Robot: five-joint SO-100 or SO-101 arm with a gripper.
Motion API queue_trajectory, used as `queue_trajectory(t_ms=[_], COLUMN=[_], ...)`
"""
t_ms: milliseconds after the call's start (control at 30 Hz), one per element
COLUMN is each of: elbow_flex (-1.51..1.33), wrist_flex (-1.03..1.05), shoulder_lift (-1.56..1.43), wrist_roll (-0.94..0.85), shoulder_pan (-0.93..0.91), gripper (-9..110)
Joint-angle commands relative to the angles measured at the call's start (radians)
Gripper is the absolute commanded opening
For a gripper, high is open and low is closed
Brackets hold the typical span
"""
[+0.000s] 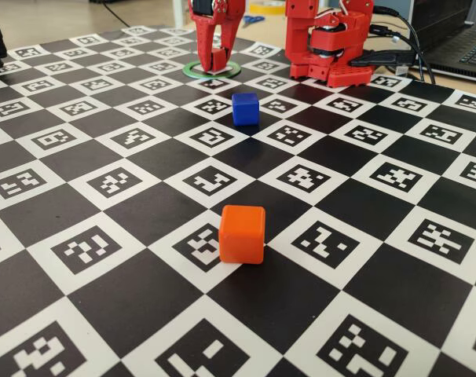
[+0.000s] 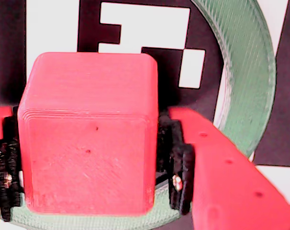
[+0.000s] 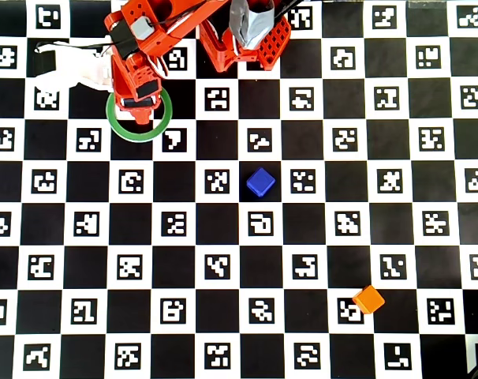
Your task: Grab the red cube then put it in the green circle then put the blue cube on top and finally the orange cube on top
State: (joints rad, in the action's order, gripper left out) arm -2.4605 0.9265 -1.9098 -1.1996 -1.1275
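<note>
Checkerboard mat (image 3: 302, 237), marker squares all over. Your arm's base stands at its far edge.

Green circle (image 3: 162, 122) near that edge. Gripper (image 3: 139, 118) is down inside it. In the wrist view the fingers are clamped on the red cube (image 2: 87, 139), black pads (image 2: 181, 177) pressed to both its sides. The ring's arc (image 2: 250, 86) curves past the cube on the right and a strip shows under its lower edge, so the cube looks to be over the ring's inner area. Whether it rests on the mat or hangs just above, you cannot tell.

Risks:
- Open too early with the cube still raised and it may drop, tip or roll onto the ring.
- The pads sit tight; one could drag the cube sideways as you open.
- An off-centre base would make the blue and orange stacking shaky.

Blue cube (image 3: 260, 181) sits mid-mat, well apart from the ring. Orange cube (image 3: 368, 299) lies farther still, toward the near side.

View differences:
- Only the wrist view shows the red cube and the grip.
- The overhead view hides that cube under the arm but gives the whole layout.
- The fixed view shows the gripper (image 1: 214, 63) low over the ring (image 1: 192, 69), plus the cubes (image 1: 244, 108) (image 1: 242, 234) in depth.
</note>
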Motion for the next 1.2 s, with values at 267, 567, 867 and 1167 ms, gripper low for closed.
queue_trajectory(t_ms=[267, 567, 867, 1167], elbow_flex=[0.021, 0.031, 0.084, 0.236], wrist_flex=[-0.023, 0.023, 0.147, 0.327], shoulder_lift=[-0.026, -0.101, -0.198, -0.276], wrist_roll=[0.028, 0.021, 0.028, 0.103], shoulder_pan=[-0.005, -0.009, -0.002, 0.038], gripper=[36, 39, 39, 39])
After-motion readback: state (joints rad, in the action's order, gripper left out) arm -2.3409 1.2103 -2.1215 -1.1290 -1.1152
